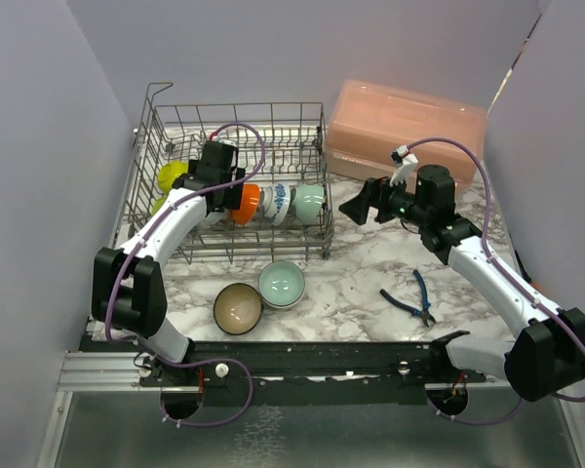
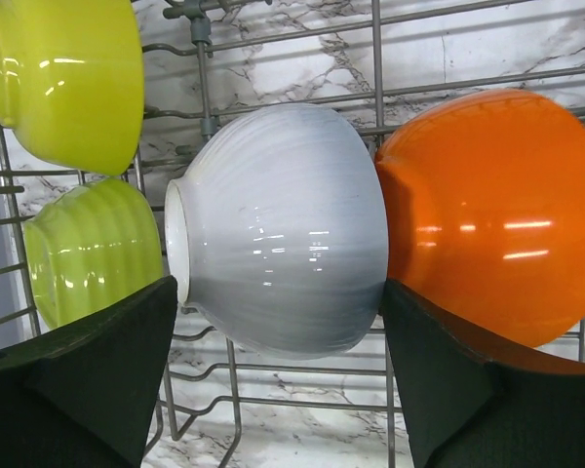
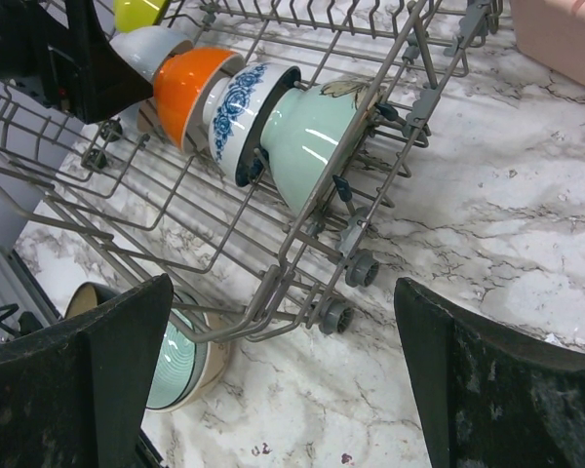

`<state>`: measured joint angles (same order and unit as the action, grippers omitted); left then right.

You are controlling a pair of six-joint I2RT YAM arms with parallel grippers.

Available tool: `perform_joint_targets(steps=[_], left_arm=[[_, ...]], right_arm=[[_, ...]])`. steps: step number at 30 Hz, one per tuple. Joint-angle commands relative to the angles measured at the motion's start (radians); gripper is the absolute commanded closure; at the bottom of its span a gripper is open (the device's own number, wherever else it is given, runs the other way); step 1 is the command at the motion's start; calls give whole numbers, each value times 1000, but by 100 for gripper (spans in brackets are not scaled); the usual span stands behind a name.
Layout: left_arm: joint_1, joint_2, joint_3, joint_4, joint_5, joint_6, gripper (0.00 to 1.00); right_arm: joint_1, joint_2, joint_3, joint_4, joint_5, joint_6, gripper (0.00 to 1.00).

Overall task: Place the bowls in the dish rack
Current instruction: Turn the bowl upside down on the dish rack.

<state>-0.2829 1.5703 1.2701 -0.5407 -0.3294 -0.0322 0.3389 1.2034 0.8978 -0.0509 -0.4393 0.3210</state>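
While both arms hang over the marble counter (image 1: 370,273), count from the biggest down. One grey wire dish rack (image 1: 273,244) sits at the far left, with one pink lidded box (image 1: 405,127) near its back right corner. Two arms: the left arm (image 1: 166,229) reaches into the rack, and the right arm (image 1: 487,268) is out over bare marble beside it. Eight bowls in sight! Six stand on edge inside the rack. At the left end are a smooth lime-yellow bowl (image 2: 68,78) and a ribbed lime bowl (image 2: 93,249), then the white bowl (image 2: 283,234) with the orange bowl (image 2: 497,214) touching it. The blue-patterned bowl (image 3: 236,117) and the pale teal bowl (image 3: 307,136) close the row on the right. Two more sit mouth up on the counter just in front of the rack, a teal bowl (image 1: 282,284) touching a beige bowl (image 1: 238,308). One pair of blue-handled pliers (image 1: 409,297) lies near the right arm. The left hand (image 2: 278,285) has its fingers spread wide at the white bowl's flanks; whether they press on it I cannot tell. The right hand (image 1: 356,207) is wide open, with nothing between its fingers. Only the left wrist view shows the ribbing, which the arm hides from above. Only the right wrist view shows the rack's little wheels (image 3: 361,268). The pliers show from above alone.
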Motion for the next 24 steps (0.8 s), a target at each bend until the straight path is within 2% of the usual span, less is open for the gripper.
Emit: perform_joint_targets(steps=[1,9,12,17,24], left_arm=[[12,36,13,-20,-21,9,16],[21,55,28,-44,-34,-1,19],[21,30,33,-40,-27,-7,14],[21,-71,-13,41,-2,-5,5],[22,-240,-104,175,76,12,1]], right_arm=[[3,-17,-13,3,-25,0,0],[3,-28,-9,-6,-23,-1,0],[3,-34,-8,-6,-23,-1,0],[3,-37,-6,-17,-25,-3,0],[4,-47,-15,-27,-29,-6,0]])
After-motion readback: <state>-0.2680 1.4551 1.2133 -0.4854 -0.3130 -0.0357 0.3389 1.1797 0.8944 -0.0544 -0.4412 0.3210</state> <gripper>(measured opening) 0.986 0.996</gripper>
